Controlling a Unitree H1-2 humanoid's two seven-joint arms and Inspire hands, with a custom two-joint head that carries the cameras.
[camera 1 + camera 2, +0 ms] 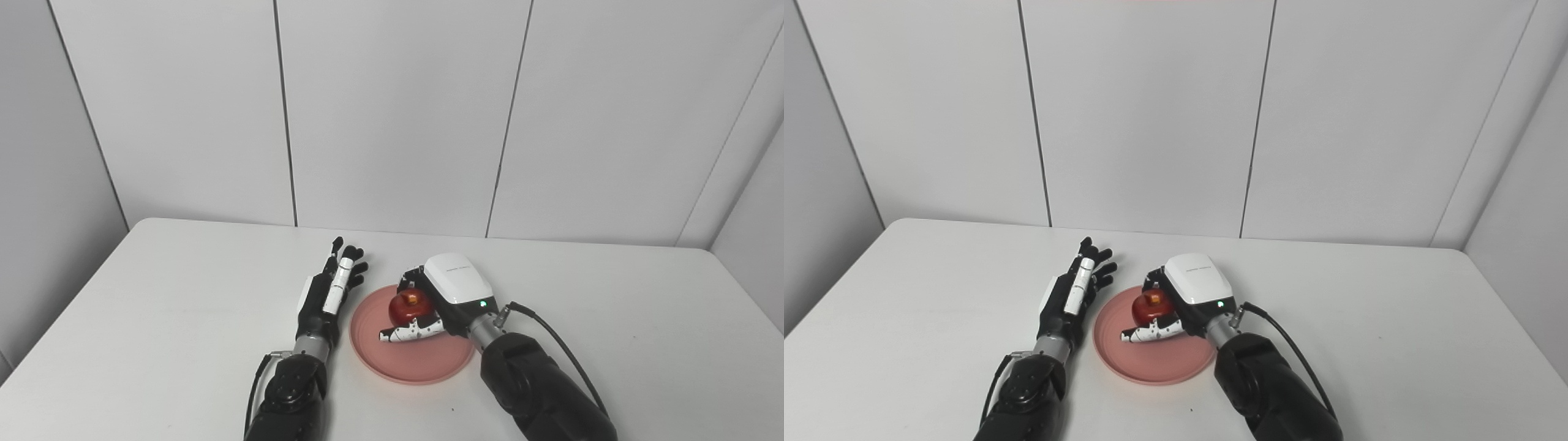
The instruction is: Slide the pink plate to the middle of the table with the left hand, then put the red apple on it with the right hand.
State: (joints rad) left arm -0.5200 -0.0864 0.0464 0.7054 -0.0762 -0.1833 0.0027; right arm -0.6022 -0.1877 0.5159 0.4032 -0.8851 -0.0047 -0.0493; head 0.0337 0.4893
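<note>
Right hand (438,300) grasps the red apple (407,306) over the pink plate (410,358), lower centre. Left hand (331,285) lies released, fingers spread, beside the rim. Risk: apple rolls off upon release.

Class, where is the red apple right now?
The red apple is over the pink plate near the table's middle, enclosed by the right robot hand.

Plate (409,361) near the middle of the table (643,343), toward the front edge. Apple (407,306) over the back part of the plate, inside the right hand (444,294). Left hand (327,291) just left of the plate, flat and spread out. Wall (392,116) behind the table.
</note>
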